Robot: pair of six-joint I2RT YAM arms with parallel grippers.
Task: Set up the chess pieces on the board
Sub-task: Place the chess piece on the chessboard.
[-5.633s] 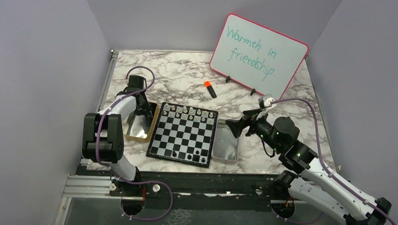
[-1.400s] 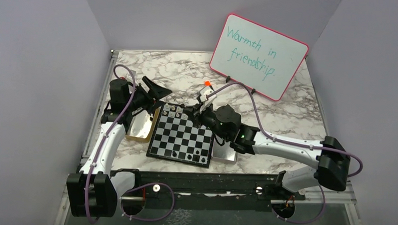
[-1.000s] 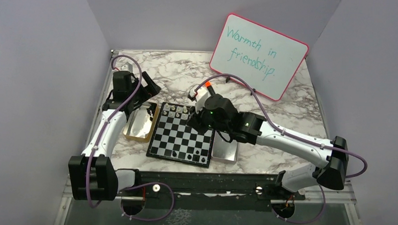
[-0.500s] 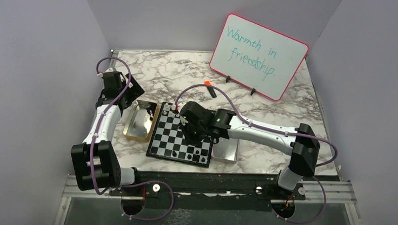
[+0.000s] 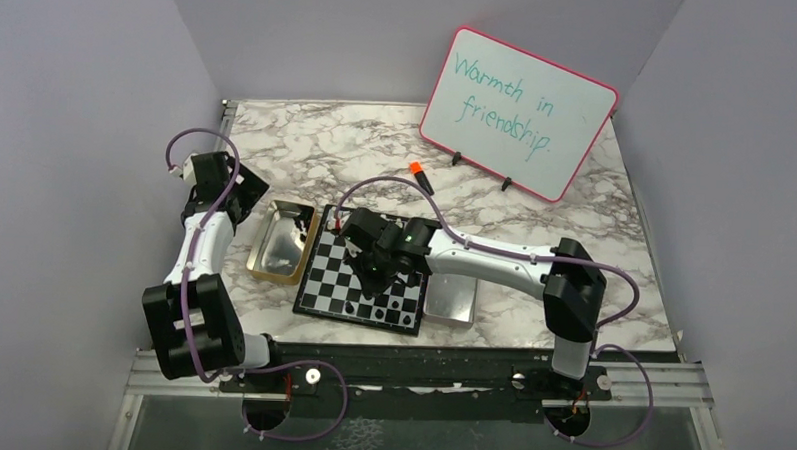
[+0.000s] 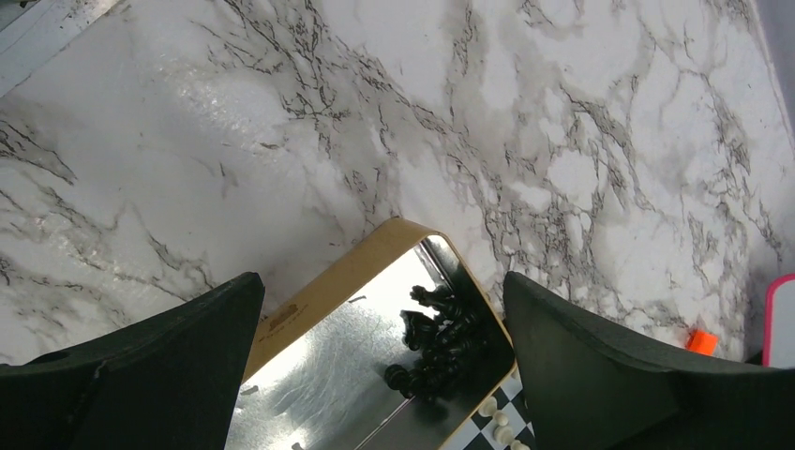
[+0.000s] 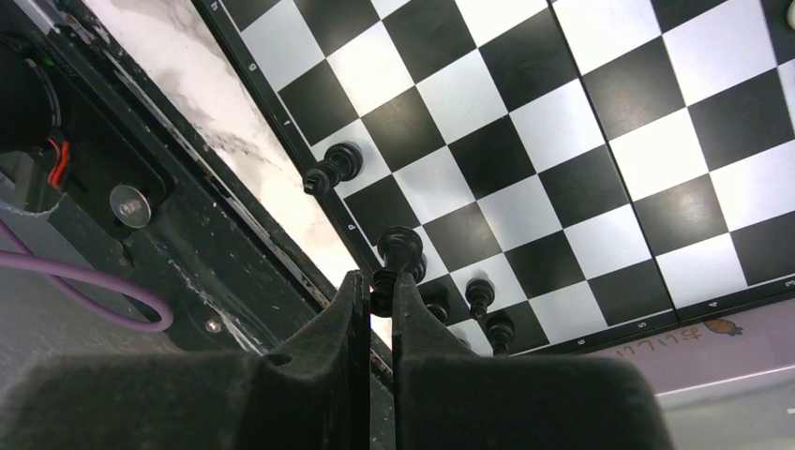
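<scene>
Swinging in from the right side, the right gripper point(image 7: 375, 278) now hangs low over the near edge of the board point(image 7: 525, 141). Its fingers are pinched on what looks like a black piece point(image 7: 397, 247), whose base pokes past the tips. A few black men point(image 7: 480, 295) already stand on the squares just below it, so I'd say this one is about to join the near rank.

Meanwhile the left gripper point(image 6: 382, 281) has backed away to the far left. Its jaws are spread wide with nothing in them, and it looks down on the gold tray point(image 6: 323, 286), where more black pieces point(image 6: 436, 342) lie heaped in one corner. White pieces point(image 6: 495, 417) line the far rank.

A silver tray point(image 5: 452, 299) lies against the board's right side. Everything rests on a marble-patterned table point(image 5: 357, 154) between plain grey walls. At the back an orange-capped marker point(image 5: 421, 178) lies near a propped whiteboard point(image 5: 519, 109).
</scene>
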